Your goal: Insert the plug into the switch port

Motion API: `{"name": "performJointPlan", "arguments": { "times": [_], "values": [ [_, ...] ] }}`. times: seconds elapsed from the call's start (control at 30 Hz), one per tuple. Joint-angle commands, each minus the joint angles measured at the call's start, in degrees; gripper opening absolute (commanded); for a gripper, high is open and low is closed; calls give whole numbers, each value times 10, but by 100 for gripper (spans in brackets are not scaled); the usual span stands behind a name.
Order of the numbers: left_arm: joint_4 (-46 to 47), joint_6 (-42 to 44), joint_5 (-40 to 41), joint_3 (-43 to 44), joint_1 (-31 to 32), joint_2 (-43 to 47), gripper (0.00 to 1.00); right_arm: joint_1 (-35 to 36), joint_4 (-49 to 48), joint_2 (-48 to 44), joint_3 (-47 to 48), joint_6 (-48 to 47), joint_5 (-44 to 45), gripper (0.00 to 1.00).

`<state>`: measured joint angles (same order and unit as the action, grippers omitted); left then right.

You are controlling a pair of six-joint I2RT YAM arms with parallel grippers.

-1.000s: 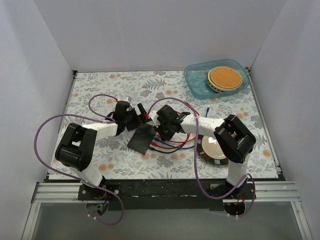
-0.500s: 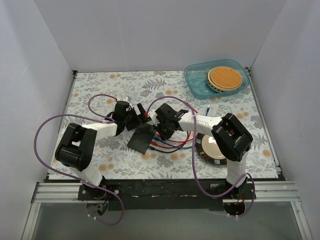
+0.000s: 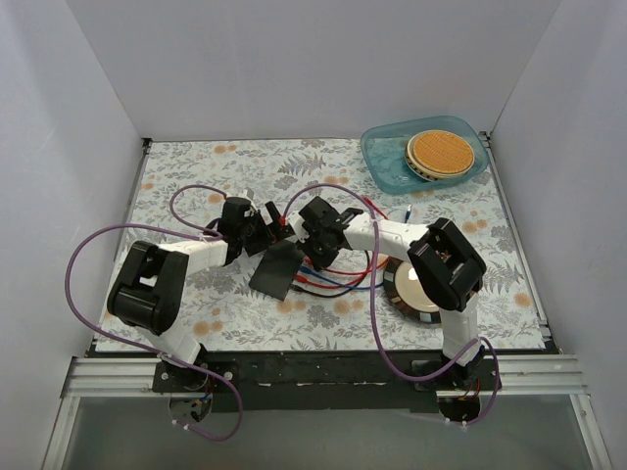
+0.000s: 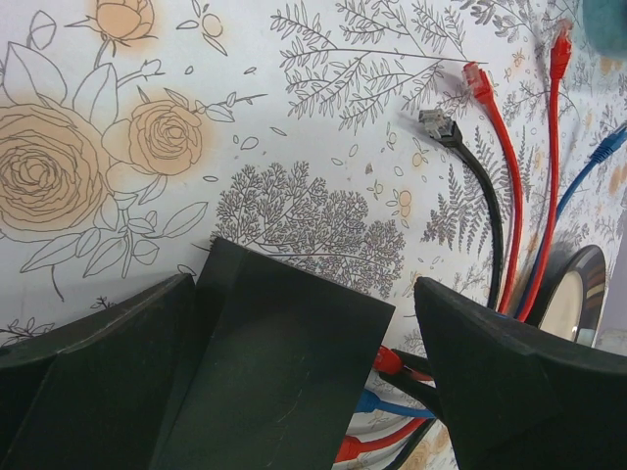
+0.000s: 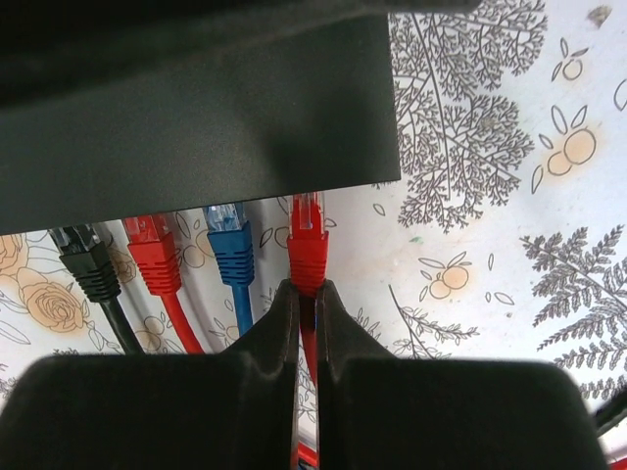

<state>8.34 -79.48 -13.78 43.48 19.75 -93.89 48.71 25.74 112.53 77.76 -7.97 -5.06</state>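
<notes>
Red plug [image 5: 308,238] pinched in right tool [image 5: 306,297], tip at switch box [image 5: 196,127] edge.

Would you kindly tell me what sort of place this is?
Probably a robot test booth: plain white walls enclose a flower-patterned table, and the right claw holds a red plug by a black box.

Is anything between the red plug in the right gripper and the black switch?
Nothing visible. The red plug has its tip at the edge of the switch; the blue plug lies beside it, not ahead.
</notes>
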Motion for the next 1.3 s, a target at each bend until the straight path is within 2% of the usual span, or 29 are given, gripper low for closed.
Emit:
{"name": "performJointPlan", "arguments": {
  "times": [0.0,0.7,1.27],
  "values": [
    [-16,3,-32,-6,14,29,96,13,-10,21,24,-21,-10,1],
    [4,-14,-78,-52,15,49,80,13,-90,21,35,34,-30,1],
    [9,-30,-85,-65,23,63,77,13,-128,15,57,60,-27,1]
  ]
}}
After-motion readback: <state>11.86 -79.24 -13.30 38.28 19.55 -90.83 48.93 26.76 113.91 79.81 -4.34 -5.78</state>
